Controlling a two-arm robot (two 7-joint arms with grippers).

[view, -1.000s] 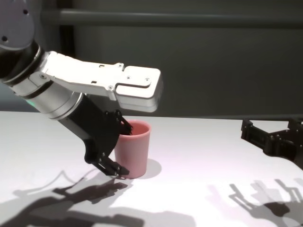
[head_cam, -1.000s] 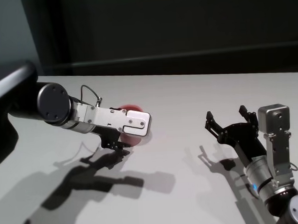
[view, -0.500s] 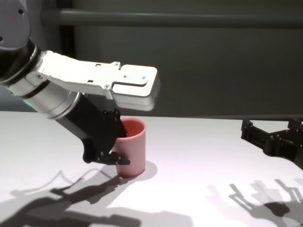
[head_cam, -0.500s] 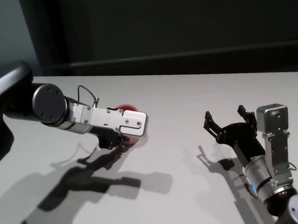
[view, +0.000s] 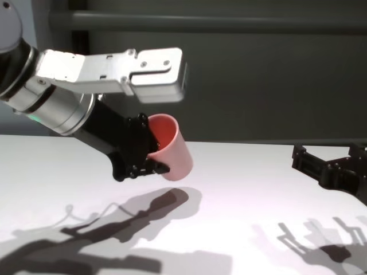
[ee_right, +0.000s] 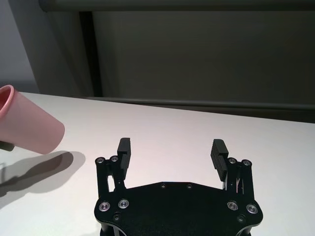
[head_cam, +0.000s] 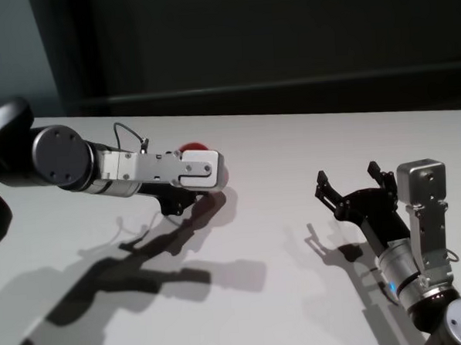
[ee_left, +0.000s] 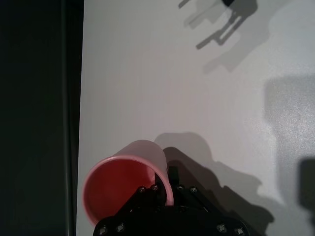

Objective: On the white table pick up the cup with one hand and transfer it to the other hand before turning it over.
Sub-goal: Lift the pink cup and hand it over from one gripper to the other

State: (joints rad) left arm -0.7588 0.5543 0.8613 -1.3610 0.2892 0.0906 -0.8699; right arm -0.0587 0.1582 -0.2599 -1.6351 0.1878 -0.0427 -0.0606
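Below me the plain white matte table (head_cam: 276,155) runs back to a dark wall. Near right, my right gripper (ee_right: 171,153) hovers, jaws spread wide, holding nothing. Left and farther, my left gripper (view: 150,153) pinches the rim of the smooth pink plastic cup (view: 171,146), lifted clear, tilted, partly hidden by my wrist.

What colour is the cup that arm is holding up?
The cup is salmon pink, a deeper red-pink inside. The chest view shows it best.
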